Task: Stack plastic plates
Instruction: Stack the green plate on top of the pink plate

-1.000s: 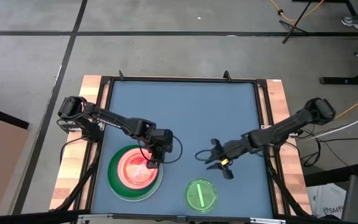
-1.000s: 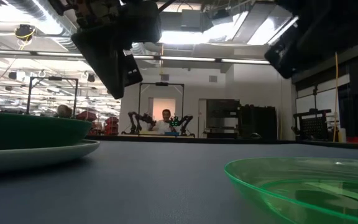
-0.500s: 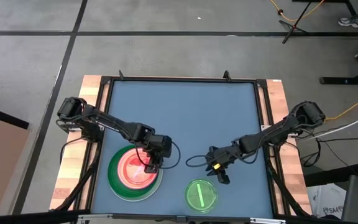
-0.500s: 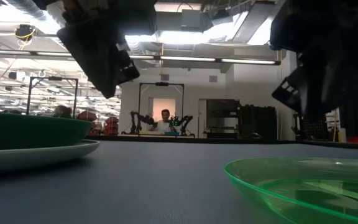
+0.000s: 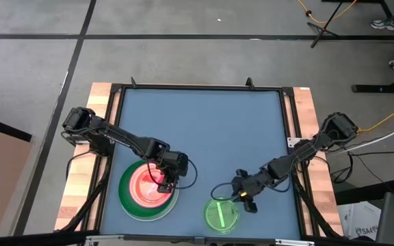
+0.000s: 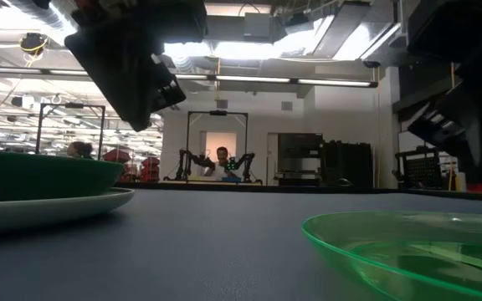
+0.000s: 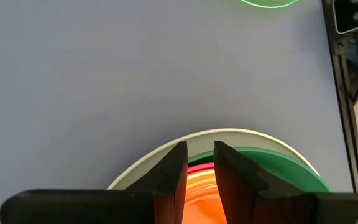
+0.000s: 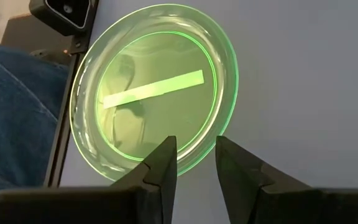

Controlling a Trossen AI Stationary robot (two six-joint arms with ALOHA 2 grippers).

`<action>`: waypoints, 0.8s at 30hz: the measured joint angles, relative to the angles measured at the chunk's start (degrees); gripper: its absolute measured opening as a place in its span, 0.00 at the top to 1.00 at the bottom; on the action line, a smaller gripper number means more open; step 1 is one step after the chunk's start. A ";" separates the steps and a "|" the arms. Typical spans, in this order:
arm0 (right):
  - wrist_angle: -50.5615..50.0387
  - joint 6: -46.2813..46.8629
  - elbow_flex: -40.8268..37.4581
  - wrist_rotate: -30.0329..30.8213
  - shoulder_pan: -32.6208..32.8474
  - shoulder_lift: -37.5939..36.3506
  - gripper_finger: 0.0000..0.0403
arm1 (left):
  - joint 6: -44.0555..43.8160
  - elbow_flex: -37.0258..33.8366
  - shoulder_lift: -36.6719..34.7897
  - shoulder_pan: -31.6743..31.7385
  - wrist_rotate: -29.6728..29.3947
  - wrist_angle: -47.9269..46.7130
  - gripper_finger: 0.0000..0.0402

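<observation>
Plates are gathered at the near side of the table (image 5: 204, 116): a lone small translucent green plate (image 5: 221, 214), and a stack (image 5: 149, 190) with an orange-pink plate (image 5: 146, 186) on top, a magenta rim under it, a dark green plate (image 7: 278, 163) below, and a pale plate (image 7: 229, 134) at the bottom.

The right gripper (image 8: 193, 163) hangs just over the rim of the green plate, its fingers (image 8: 160, 163) parted by a narrow gap and holding nothing, the rim just ahead of the tips. This plate looks thin, light and stiff, with a glossy raised lip that is likely slippery. The lip nearest the fingertips seems the only place to take it, one finger over and one under; a flat plate on a flat mat gives little to get beneath, so it may skid or tip when pinched. A pale strip lies across its middle.

The left gripper (image 7: 197, 168) sits over the stack, fingers (image 7: 169, 171) almost together and gripping nothing visible, the orange surface showing between them.

Beyond the green plate, away from the right fingertips, come the table's black frame and a person's blue-trousered leg (image 8: 14, 112), so there is little room that way. Between the green plate and the stack the mat is bare, and farther off, past both grippers, most of the table lies open.
</observation>
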 joint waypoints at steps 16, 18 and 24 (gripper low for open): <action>-0.65 13.05 0.00 7.56 2.92 2.66 0.74 | 0.01 0.00 0.01 0.00 -1.63 0.00 0.82; 0.01 13.48 0.00 7.15 2.92 3.88 0.74 | 0.02 0.00 0.02 0.00 -1.64 0.02 0.82; 3.20 13.56 0.00 7.04 2.92 6.16 0.74 | 0.42 0.00 0.02 0.00 -1.68 0.12 0.82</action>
